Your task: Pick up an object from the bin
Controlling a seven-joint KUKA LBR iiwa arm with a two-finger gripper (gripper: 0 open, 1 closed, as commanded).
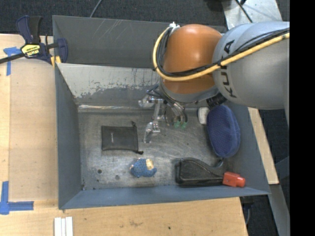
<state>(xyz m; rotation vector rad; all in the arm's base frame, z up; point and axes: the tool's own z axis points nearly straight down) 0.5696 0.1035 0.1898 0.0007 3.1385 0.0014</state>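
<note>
Jaws hang open and empty with a flat black pouch (119, 138) just beside them: likely the approach step, needing centring over it, then descent.

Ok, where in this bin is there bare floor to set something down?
Bare floor lies in the front left corner, between the black pad, the blue lump and the bin wall. A smaller patch lies between the gripper and the black tool. The right is crowded: blue pouch, tool, arm overhead.
</note>
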